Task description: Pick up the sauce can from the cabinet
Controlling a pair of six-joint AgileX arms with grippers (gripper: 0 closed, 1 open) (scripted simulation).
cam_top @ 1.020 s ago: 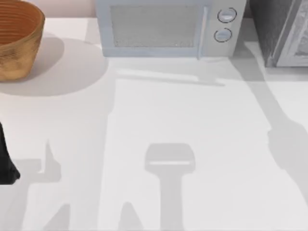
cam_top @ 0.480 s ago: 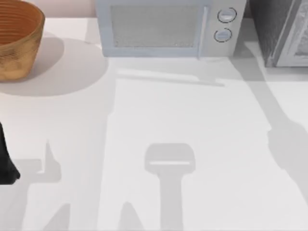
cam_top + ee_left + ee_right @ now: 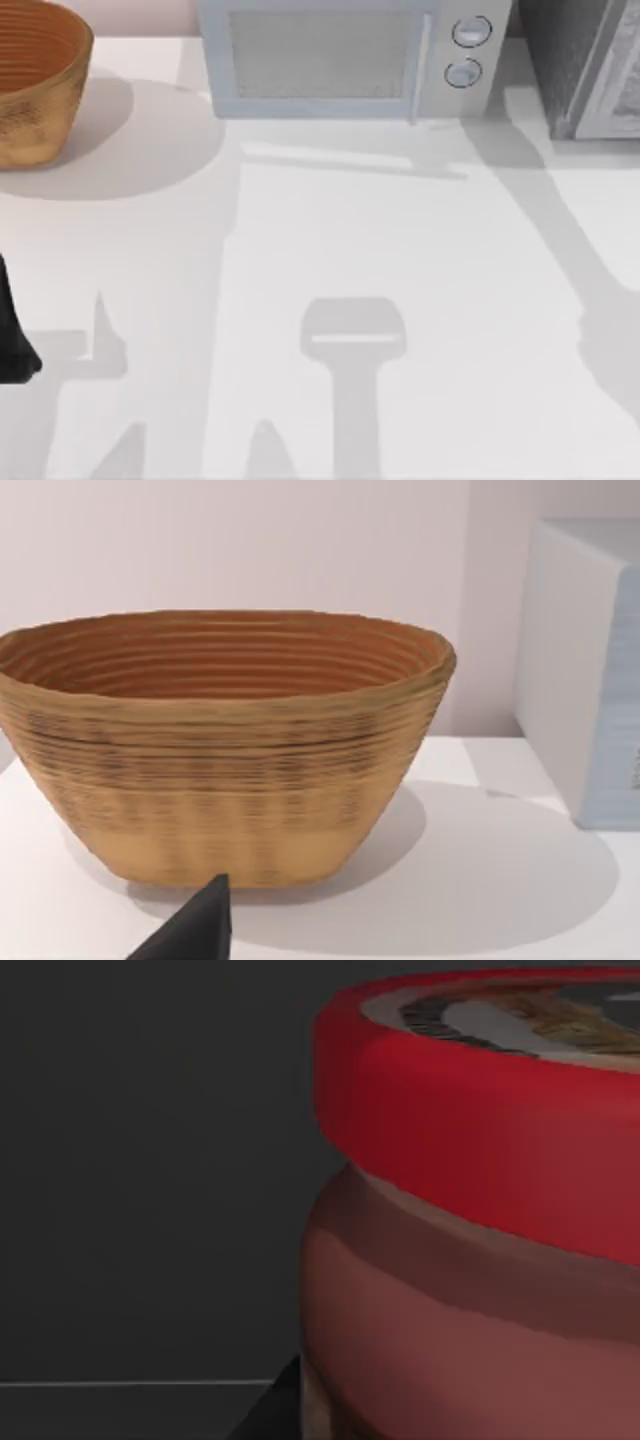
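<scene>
- Top view: the white surface (image 3: 400,250) carries a woven brown basket (image 3: 35,85) at the upper left of the frame, a pale blue-grey microwave (image 3: 345,60) with two round knobs at the upper middle, and the dark grey speckled cabinet (image 3: 585,65) at the upper right corner.
- A dark part of my left arm (image 3: 12,335) sits at the left edge of the frame, lower down; whether its jaws are open or closed cannot be told.
- Left wrist view: the basket (image 3: 225,745) stands upright on the surface, with the microwave (image 3: 590,670) beside it.
- Right wrist view: the sauce can (image 3: 480,1240) is very close, upright, its red top rim above a reddish-brown body, against a dark grey wall.
- The right jaws' state cannot be told.
</scene>
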